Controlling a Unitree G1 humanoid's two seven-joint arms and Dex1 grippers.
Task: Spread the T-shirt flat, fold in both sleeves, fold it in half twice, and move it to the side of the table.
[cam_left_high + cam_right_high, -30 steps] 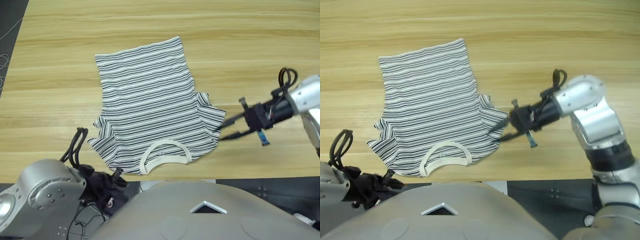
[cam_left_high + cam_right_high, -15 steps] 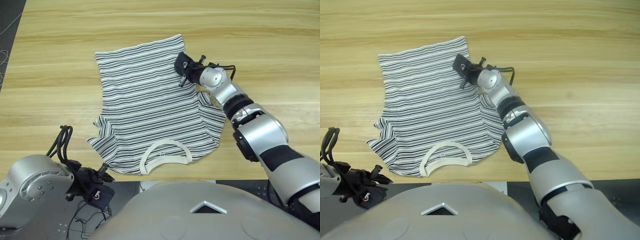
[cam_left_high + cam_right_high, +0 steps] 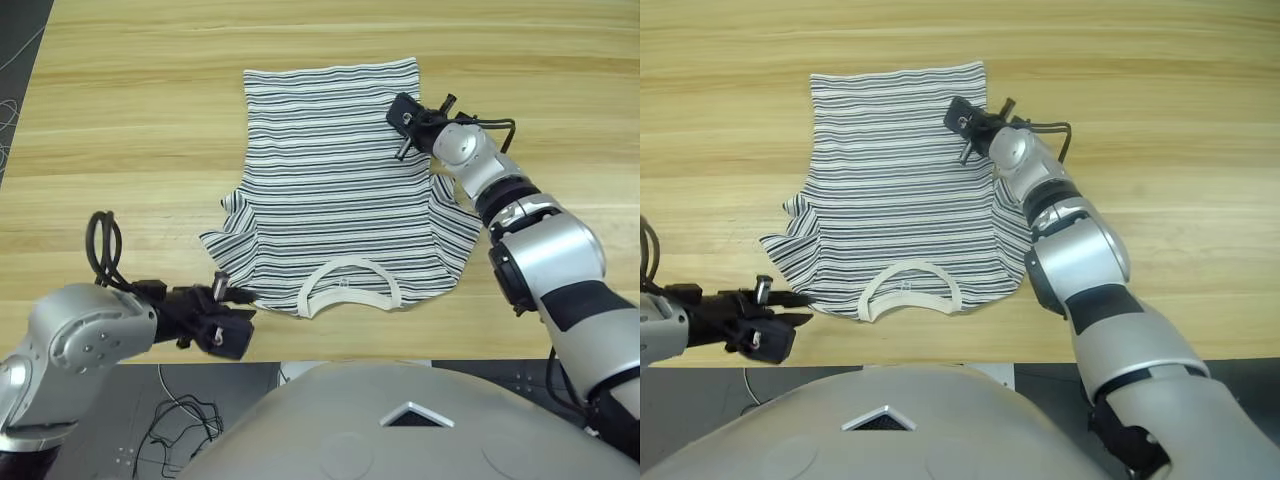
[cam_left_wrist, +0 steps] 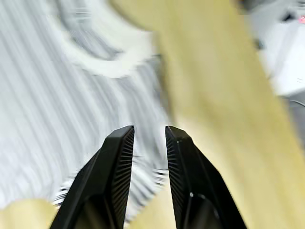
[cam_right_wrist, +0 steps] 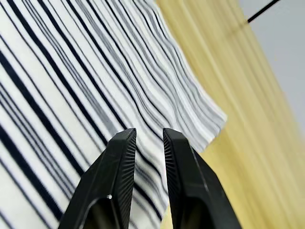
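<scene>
At the near left edge of the pale wood-grain tabletop (image 3: 130,120), the left tool (image 4: 148,134) sits low, its tips just beside the T-shirt's (image 3: 340,190) left shoulder corner; its black, ridged fingers (image 4: 121,162) stand a narrow slit apart with nothing between them. The T-shirt lies mid-tabletop, front up, in thin black, grey and white horizontal stripes. Its white ribbed collar (image 3: 350,287) curves in an open loop close to the near edge, and its straight hem (image 3: 330,72) lies on the far side. The body lies fairly smooth, while the left sleeve (image 3: 228,240) is bunched and wavy and the right sleeve (image 3: 455,225) is rumpled against the side seam. The right tool (image 5: 147,134) is over the cloth near the far right hem corner, its ribbed fingers likewise only slightly parted and gripping nothing.
</scene>
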